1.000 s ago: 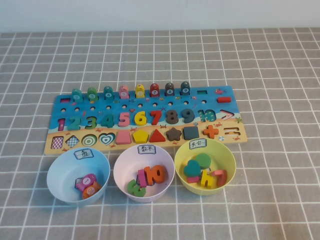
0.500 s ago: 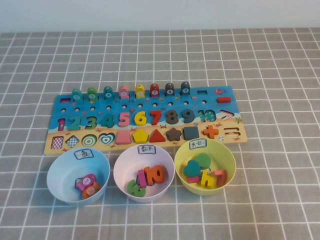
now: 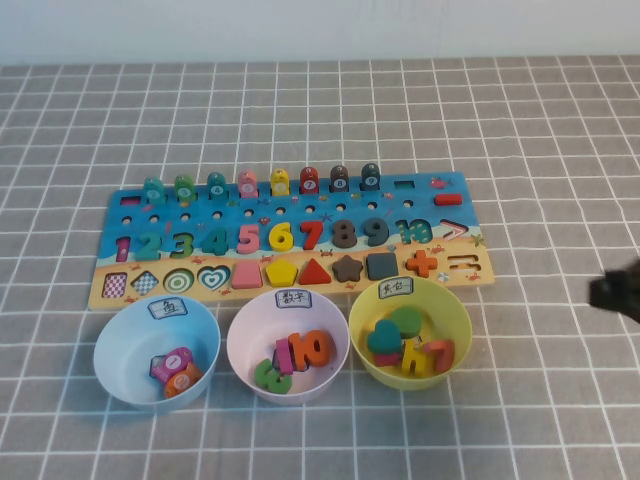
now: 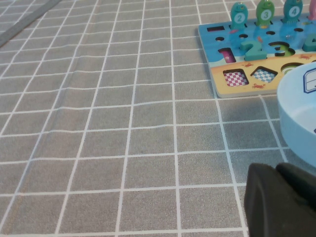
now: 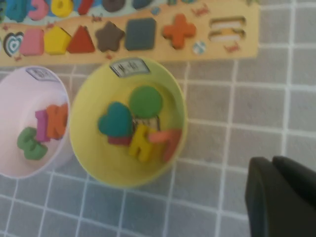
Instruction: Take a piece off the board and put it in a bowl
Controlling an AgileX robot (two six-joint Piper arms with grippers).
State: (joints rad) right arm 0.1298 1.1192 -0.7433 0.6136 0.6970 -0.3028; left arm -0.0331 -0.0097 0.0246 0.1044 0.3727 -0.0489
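Note:
The board (image 3: 420,200) lies across the middle of the table. The piece (image 3: 370,176), dark teal-blue with a white disc, stands at the right end of the token row along the board's far edge. The light blue bowl (image 3: 120,350) sits in front of the board's left end and holds a pink and an orange token. My right gripper (image 3: 615,293) shows at the right edge of the high view, right of the yellow bowl; its fingers (image 5: 261,197) are shut and empty. My left gripper (image 4: 277,170) is shut and empty, low over the cloth beside the light blue bowl (image 4: 296,118).
A pink bowl (image 3: 243,340) with numbers and a yellow bowl (image 3: 455,310) with shapes stand in front of the board. A red token (image 3: 309,180) and a dark brown-grey token (image 3: 339,178) stand left of the piece. Grey checked cloth covers the table.
My right gripper has come into the high view at the right edge. The board, bowls and tokens have not moved.

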